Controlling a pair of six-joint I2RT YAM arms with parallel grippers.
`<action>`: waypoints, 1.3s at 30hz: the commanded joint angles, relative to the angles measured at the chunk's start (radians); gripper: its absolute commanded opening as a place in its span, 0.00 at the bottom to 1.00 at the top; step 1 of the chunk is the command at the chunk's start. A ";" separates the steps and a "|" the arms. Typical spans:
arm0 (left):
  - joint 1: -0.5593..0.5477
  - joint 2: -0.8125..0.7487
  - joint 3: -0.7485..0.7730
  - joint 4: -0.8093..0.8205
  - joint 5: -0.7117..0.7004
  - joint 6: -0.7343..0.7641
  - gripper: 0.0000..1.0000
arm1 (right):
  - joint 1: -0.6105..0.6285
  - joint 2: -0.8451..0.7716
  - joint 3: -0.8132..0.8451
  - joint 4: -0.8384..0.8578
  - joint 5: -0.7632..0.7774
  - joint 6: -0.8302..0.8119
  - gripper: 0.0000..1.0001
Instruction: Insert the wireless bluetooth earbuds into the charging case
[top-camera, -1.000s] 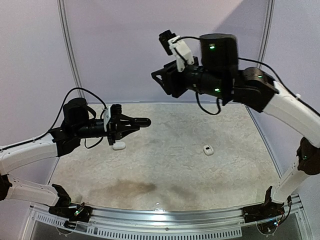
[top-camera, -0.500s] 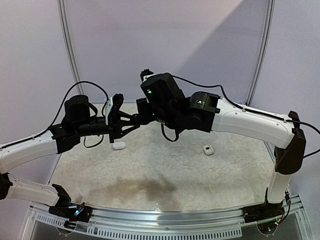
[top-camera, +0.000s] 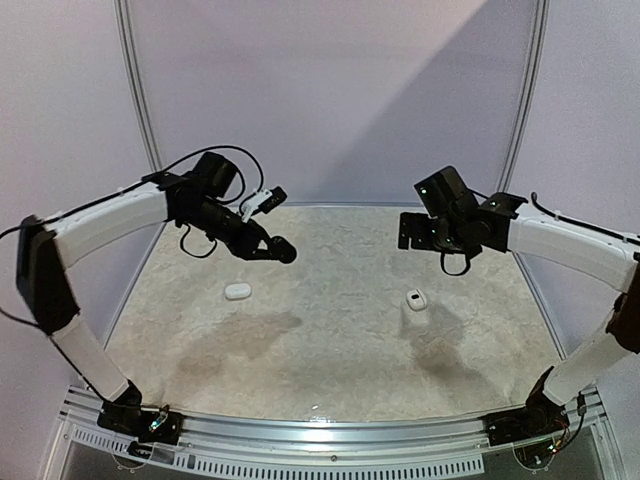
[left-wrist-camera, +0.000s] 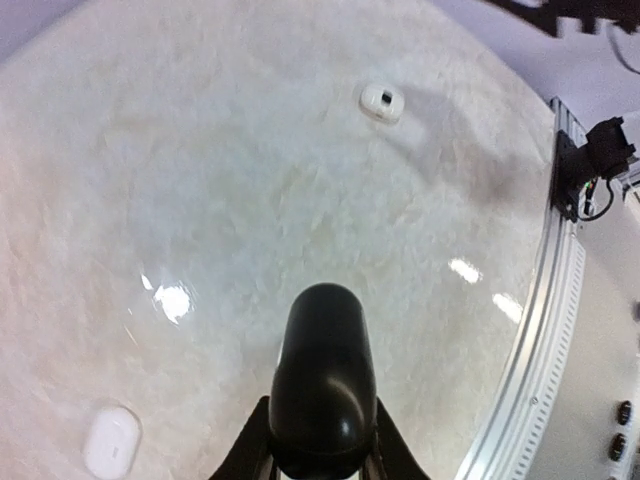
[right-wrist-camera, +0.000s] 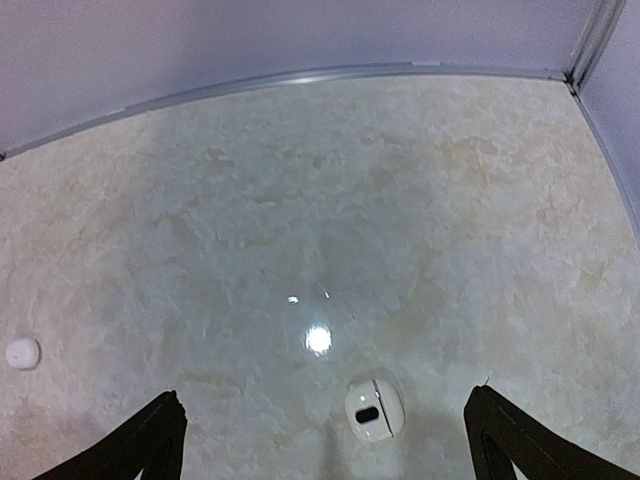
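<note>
Overhead, fixed view. Cream marbled worktop (top-camera: 330, 340).
- Left pincer (top-camera: 277, 250): black, gripping a black object, hanging over the far-left part.
- Right pincer (top-camera: 413, 238): hanging over the far-right part.
- Plain white oval case (top-camera: 237, 291): lid down, toward the left edge, just nearward of the left pincer.
- White oval case with a dark recess (top-camera: 415, 299): right of centre, nearly under the right pincer. The two cases lie well apart.
- Wireless earbuds: none seen lying loose. Whether the dark recess is an empty socket or a seated black bud cannot be told.

Left wrist view.
- Left pincer (left-wrist-camera: 322, 400): fingers parted around one black mass. A rounded black object is nipped between them.
- Plain case (left-wrist-camera: 110, 440): close by.
- Recessed case (left-wrist-camera: 382, 101): far across the worktop.
- Metal rail (left-wrist-camera: 545, 300): marks the near edge.

Right wrist view.
- Right pincer (right-wrist-camera: 325, 400): released, fingers spread wide, holding nothing.
- Recessed case (right-wrist-camera: 372, 408): on the worktop below, between the two fingers, a little off their midline. Its long axis appears to run away from the camera, across the line joining the fingers, so they would likely close on its narrow sides.
- Plain case (right-wrist-camera: 22, 352): well off to one side.
- Judgement: the right arm is much the nearer to the recessed case, and a nearly straight descent should reach it.
- Room: bare worktop all round, with the far edge and far-right corner well apart from the case.
</note>
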 joint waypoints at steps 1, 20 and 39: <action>0.054 0.273 0.157 -0.355 0.143 -0.029 0.00 | 0.007 -0.084 -0.125 -0.030 -0.038 0.059 0.99; 0.073 0.513 0.108 0.029 0.140 -0.352 0.99 | -0.008 -0.236 -0.221 -0.110 -0.099 0.148 0.99; 0.201 -0.430 -0.185 -0.063 -0.602 -0.085 0.99 | -0.528 -0.416 -0.396 0.255 -0.104 -0.221 0.99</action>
